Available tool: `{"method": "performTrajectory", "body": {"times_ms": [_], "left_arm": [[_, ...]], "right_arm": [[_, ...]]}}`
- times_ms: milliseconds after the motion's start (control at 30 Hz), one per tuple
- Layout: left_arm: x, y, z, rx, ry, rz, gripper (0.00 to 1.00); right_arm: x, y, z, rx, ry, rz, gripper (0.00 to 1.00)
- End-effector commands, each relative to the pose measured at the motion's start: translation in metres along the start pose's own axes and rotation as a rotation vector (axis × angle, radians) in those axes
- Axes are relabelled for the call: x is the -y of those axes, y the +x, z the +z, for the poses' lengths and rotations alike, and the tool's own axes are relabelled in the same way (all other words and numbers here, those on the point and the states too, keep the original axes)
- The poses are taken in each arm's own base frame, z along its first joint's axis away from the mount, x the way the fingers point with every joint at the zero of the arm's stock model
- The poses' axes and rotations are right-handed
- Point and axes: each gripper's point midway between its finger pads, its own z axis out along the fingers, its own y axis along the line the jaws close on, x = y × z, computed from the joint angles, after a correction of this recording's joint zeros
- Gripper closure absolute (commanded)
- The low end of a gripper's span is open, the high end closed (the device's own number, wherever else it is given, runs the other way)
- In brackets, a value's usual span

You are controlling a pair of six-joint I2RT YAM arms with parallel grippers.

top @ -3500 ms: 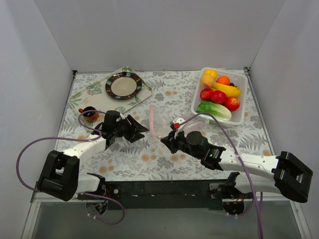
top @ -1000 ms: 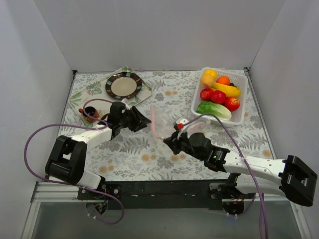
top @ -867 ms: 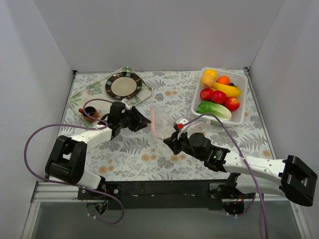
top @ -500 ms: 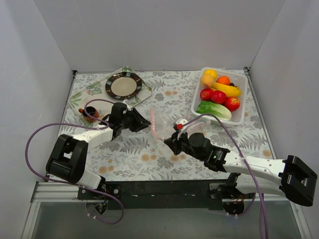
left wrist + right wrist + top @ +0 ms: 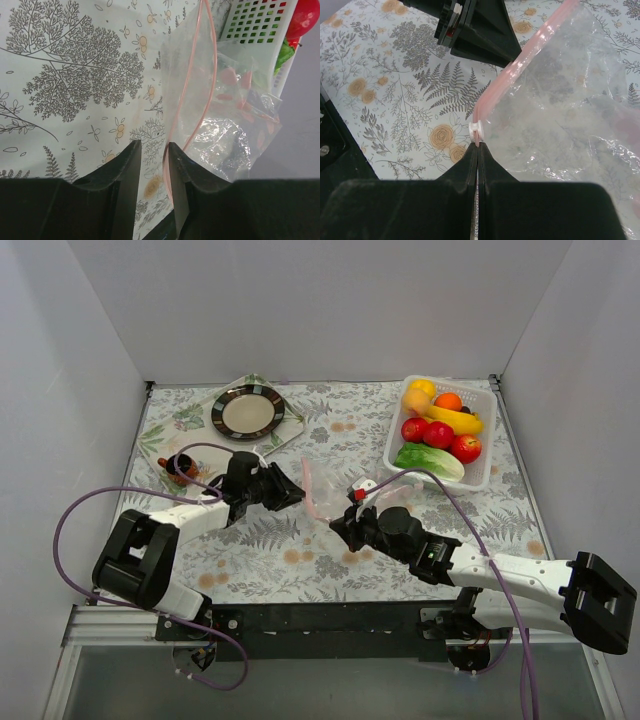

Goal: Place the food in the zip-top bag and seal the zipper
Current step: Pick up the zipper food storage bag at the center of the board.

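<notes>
The clear zip-top bag lies crumpled between my grippers, empty. Its pink zipper has a white slider. My right gripper is shut on the zipper's end just below the slider. My left gripper is open at the bag's mouth; in the left wrist view one lip of the zipper runs along its right finger's inner side. The food lies in the white basket: banana, orange, lemon, red fruits, green leafy piece.
A striped plate on a cloth mat stands at the back left. A small brown and red object lies behind the left arm. White walls enclose three sides. The basket's slotted wall shows beyond the bag.
My left gripper has moved right, up to the bag's mouth. The right gripper has kept its hold on the zipper's end and barely moved.
</notes>
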Motion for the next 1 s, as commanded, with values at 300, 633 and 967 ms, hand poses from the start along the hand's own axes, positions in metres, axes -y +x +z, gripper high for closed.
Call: {"method": "performTrajectory", "body": {"times_ms": [300,633,967], "left_arm": [[0.03,0.032,-0.01,-0.029,0.131,-0.008,0.74],[0.083,-0.016,-0.052,0.194,0.163,0.244,1.0],[0.125,-0.056,-0.125,0.283,-0.018,0.575,1.0]], "right_arm": [[-0.015,-0.044,0.006,0.097,-0.019,0.027,0.99],[-0.024,-0.075,0.004,0.051,0.012,0.042,0.41],[-0.005,-0.171,0.01,0.0,0.247,0.121,0.24]]}}
